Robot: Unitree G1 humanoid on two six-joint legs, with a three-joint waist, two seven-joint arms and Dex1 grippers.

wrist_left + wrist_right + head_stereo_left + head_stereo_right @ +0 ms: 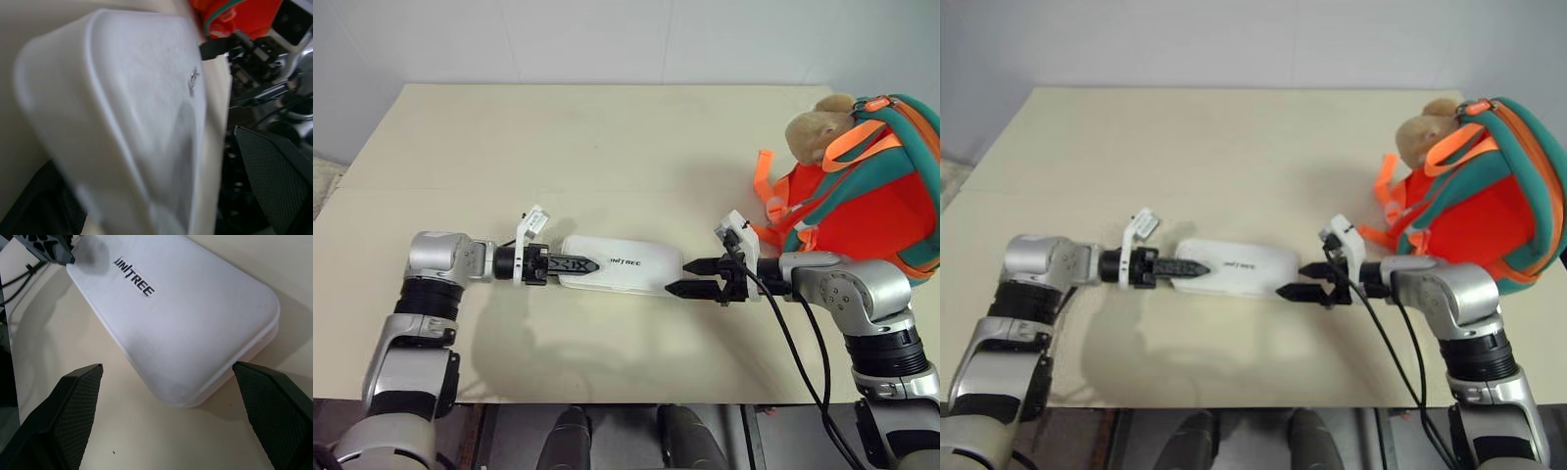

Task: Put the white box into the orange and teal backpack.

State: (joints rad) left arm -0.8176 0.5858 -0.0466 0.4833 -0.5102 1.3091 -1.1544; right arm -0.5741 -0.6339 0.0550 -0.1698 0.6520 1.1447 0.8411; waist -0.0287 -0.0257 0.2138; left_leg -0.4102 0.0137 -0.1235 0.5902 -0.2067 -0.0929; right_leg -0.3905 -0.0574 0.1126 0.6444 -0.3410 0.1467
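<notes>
The white box (625, 264) lies flat on the table near its front, "UNITREE" lettering facing up. My left gripper (587, 263) is open at the box's left end, which sits between its fingers (274, 171) in the left wrist view. My right gripper (676, 277) is open at the box's right end; in the right wrist view its fingertips (83, 382) stand to either side of the rounded end, apart from it. The orange and teal backpack (876, 191) lies at the table's right edge, with a tan plush toy (818, 127) at its top and orange webbing straps (766, 186) towards the box.
The pale table (607, 137) reaches back to a white wall. Its front edge (607, 397) runs just below both arms. A black cable (793, 343) hangs from my right wrist. Bare tabletop lies behind the box and to the left.
</notes>
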